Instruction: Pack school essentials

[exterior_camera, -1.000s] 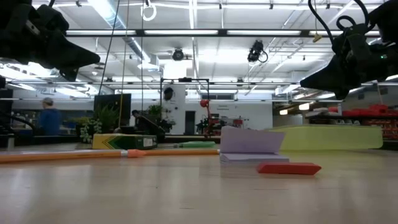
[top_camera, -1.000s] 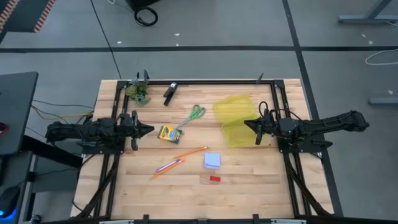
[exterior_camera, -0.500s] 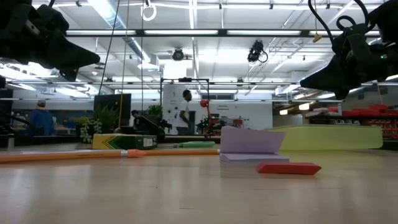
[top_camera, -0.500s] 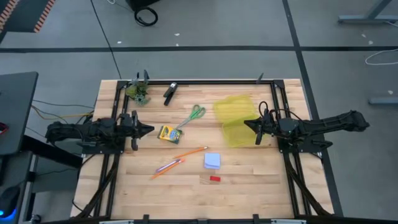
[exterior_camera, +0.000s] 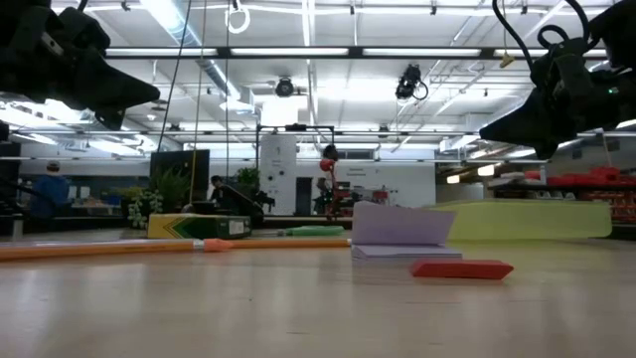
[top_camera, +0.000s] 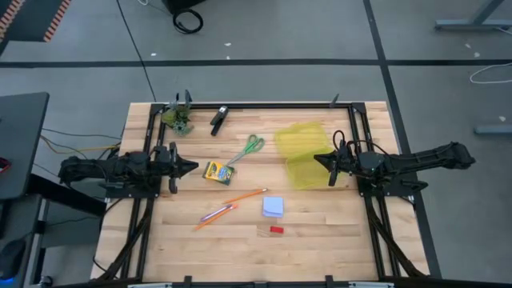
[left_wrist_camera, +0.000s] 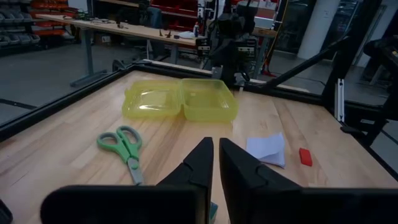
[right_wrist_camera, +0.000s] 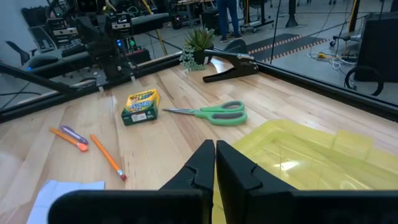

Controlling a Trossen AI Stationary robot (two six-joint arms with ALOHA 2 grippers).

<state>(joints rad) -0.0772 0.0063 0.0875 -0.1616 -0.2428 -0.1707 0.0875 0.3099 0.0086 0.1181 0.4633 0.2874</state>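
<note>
Case: a yellow case (top_camera: 302, 154) lies open near the desk's right edge, lid flat beside its tray; it looks set there as the container to fill, and nothing is in it yet.
Scissors: scissors (top_camera: 246, 149) lie mid-desk toward the far edge, just beside the crayon box (top_camera: 216, 172).
Pencil and pen: pencil (top_camera: 238, 198) and pen (top_camera: 214, 214) lie slantwise near the middle, close together.
Pad: the pad (top_camera: 273, 207) sits toward the near edge, with the eraser (top_camera: 276, 230) near it, closer to that edge.
Left gripper: left gripper (top_camera: 190, 167) hangs above the desk by the left edge, pointing at the crayon box; its fingers (left_wrist_camera: 200, 163) stand only a narrow slit apart, holding nothing.
Right gripper: right gripper (top_camera: 318, 159) hangs over the case by the right edge, fingers (right_wrist_camera: 198, 163) pressed together, empty.
Others: a stapler (top_camera: 218, 119) and a plant (top_camera: 178, 119) sit at the far left corner, apart from the spread.
Judgement: packing seems not begun; each arm faces the middle, probably ready to share the reach.
</note>
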